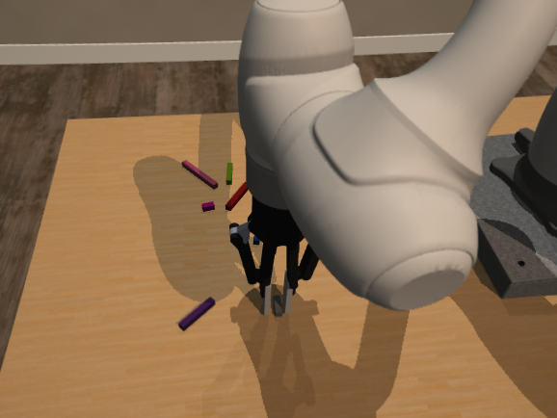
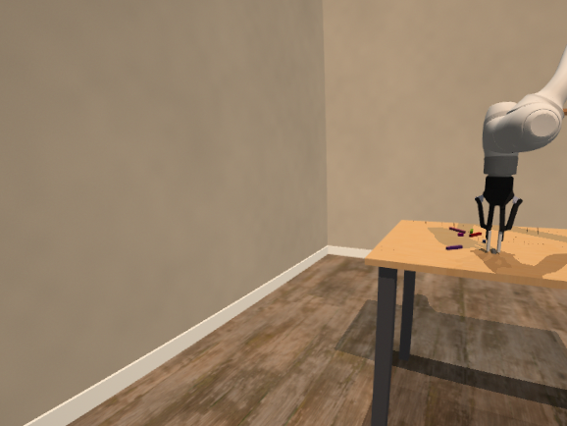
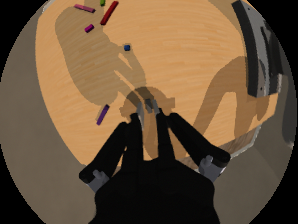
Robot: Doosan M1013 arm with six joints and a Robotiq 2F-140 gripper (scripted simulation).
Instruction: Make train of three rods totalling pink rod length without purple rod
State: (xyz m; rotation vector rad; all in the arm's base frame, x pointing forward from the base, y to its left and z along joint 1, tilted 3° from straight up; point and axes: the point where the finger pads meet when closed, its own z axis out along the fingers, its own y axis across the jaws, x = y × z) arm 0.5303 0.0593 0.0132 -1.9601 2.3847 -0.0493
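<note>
My gripper stands upright with its fingertips at the table, one on each side of a short grey rod. The fingers are narrowly open, with a small gap to the rod on each side. In the wrist view the grey rod lies between the fingertips. Behind, to the left, lie the pink rod, a lime-green rod, a red rod partly hidden by the arm, and a short magenta rod. A small blue rod shows behind the gripper's links. All rods lie apart.
A purple rod lies to the left of the gripper, nearer the table's front. The arm's dark base plate sits at the right. The table's left edge is close to the rods in the exterior view.
</note>
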